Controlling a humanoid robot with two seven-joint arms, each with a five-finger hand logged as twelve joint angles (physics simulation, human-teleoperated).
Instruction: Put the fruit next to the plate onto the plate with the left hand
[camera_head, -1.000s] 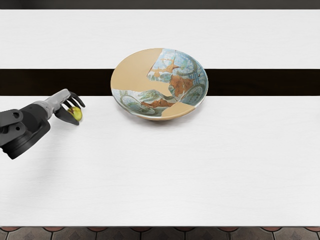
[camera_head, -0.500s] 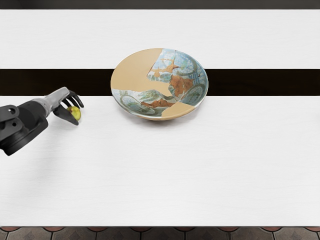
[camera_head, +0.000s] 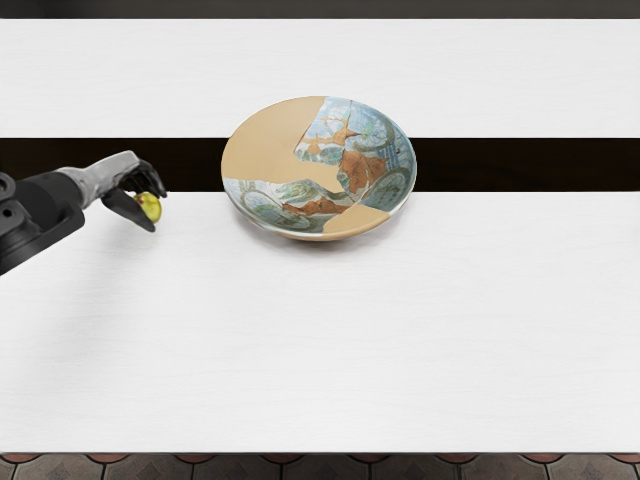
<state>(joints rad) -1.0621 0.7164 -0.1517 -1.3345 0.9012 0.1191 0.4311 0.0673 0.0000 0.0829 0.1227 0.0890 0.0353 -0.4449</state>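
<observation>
White tabletop (camera_head: 350, 330) carries a shallow round tan-and-blue ceramic plate (camera_head: 262, 150); well left of it, the left hand (camera_head: 130, 188) is clamped on the small yellow-green fruit (camera_head: 150, 207). Best to hold firm, clear the rim, and let go over the plate's middle.

— Inspector: Any legible text, labels, brands or numbers to record?
— Assistant: None legible. The plate (camera_head: 262, 150) bears only painted figures in blue, green and orange on a tan ground, with no lettering made out. The table (camera_head: 400, 330) is white, with a wide black band across it.
</observation>
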